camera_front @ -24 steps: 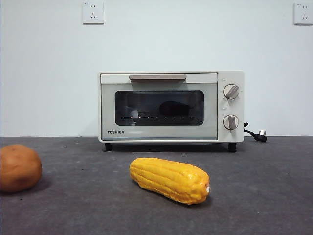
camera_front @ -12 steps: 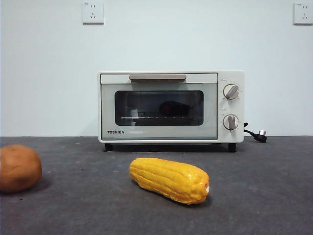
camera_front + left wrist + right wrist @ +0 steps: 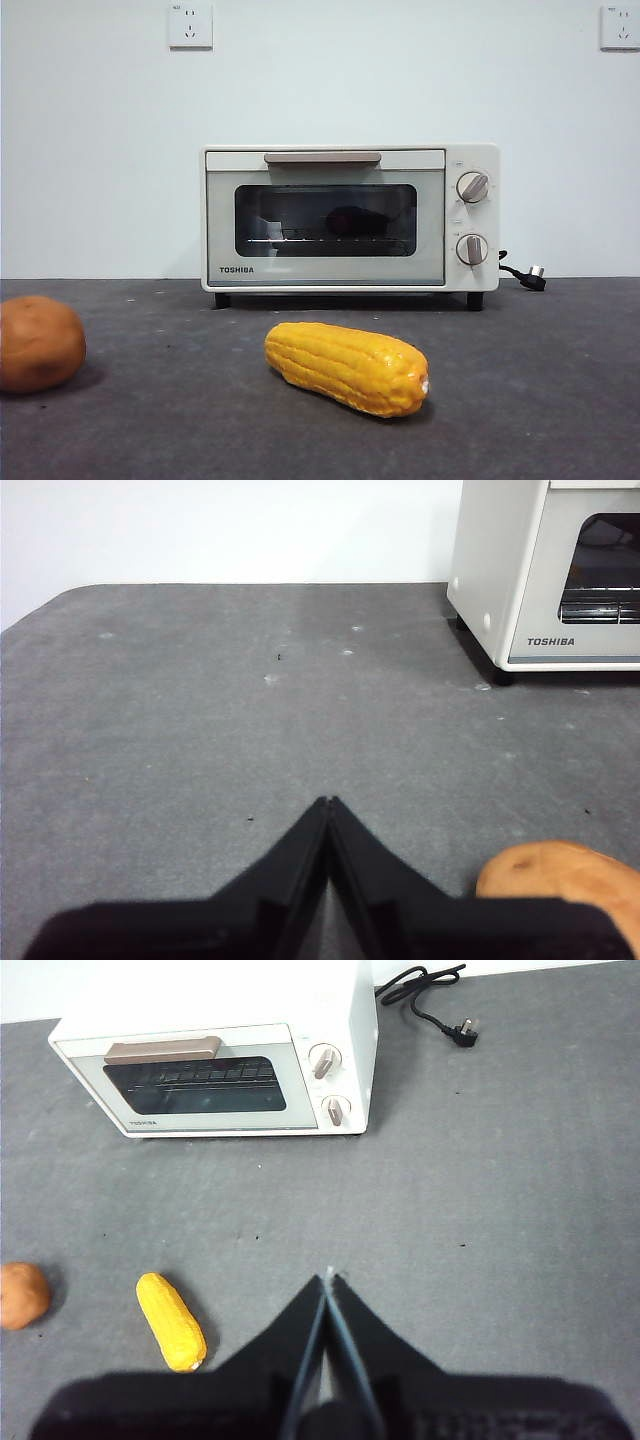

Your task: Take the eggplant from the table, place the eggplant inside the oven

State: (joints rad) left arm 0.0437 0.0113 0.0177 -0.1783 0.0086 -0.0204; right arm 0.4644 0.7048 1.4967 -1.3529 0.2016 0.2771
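The cream-white oven (image 3: 325, 270) stands at the back of the dark grey table (image 3: 530, 380) with its glass door closed. Through the window a dark rounded shape, the eggplant (image 3: 352, 220), lies on the wire rack. No arm shows in the front view. My left gripper (image 3: 328, 802) is shut and empty, low over the table beside the oven (image 3: 500, 570). My right gripper (image 3: 328, 1278) is shut and empty, high above the table in front of the oven (image 3: 215, 1000).
A yellow corn cob (image 3: 345, 367) lies in front of the oven, also seen as the corn cob (image 3: 171, 1322). A brown potato (image 3: 38, 343) sits at the left edge, close to the left gripper. The oven's cable and plug (image 3: 530, 277) lie at its right.
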